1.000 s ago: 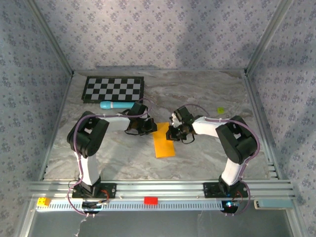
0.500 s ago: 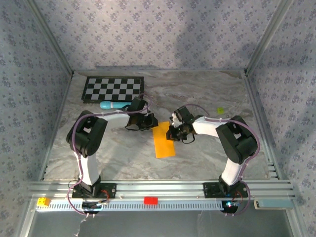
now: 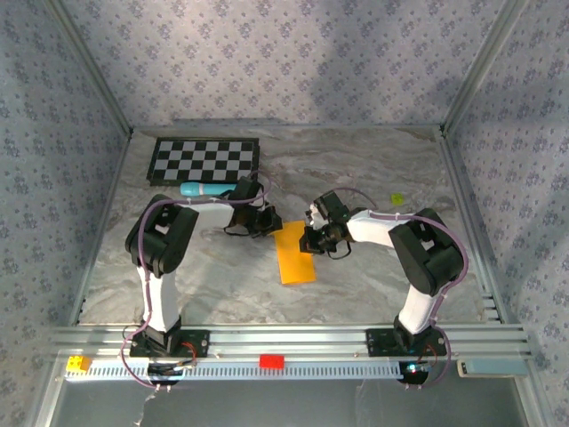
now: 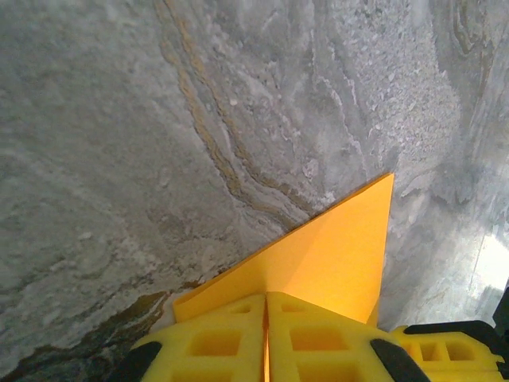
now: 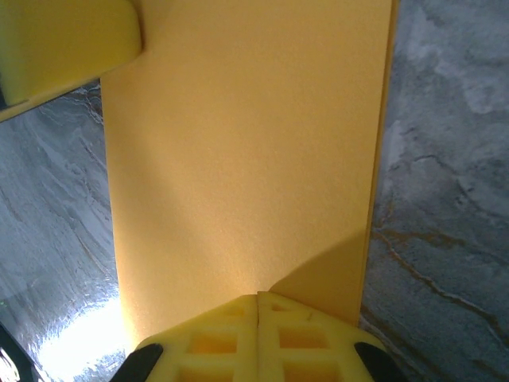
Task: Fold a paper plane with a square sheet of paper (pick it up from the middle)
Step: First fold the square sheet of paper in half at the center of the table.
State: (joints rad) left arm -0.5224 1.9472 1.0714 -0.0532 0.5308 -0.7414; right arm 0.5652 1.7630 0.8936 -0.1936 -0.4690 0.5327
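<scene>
The square sheet of paper point(image 3: 295, 258) is orange and lies folded into a narrow rectangle at the middle of the marble table. My left gripper point(image 3: 269, 224) is at its far left corner. In the left wrist view the yellow fingers point(image 4: 215, 342) are shut on that corner, and the paper point(image 4: 334, 255) rises from them as a pointed flap. My right gripper point(image 3: 308, 240) sits at the sheet's right edge. Its fingers point(image 5: 318, 342) are shut, and their tips rest on the flat paper point(image 5: 238, 159).
A black-and-white checkerboard point(image 3: 204, 160) lies at the back left, with a light-blue cylinder point(image 3: 203, 189) just in front of it. A tiny yellow-green bit point(image 3: 397, 198) lies at the back right. Small red point(image 3: 271, 361) and yellow point(image 3: 78, 363) blocks sit on the front rail.
My left gripper has shifted slightly away, onto the paper's far left corner. The right gripper and the sheet have stayed in place.
</scene>
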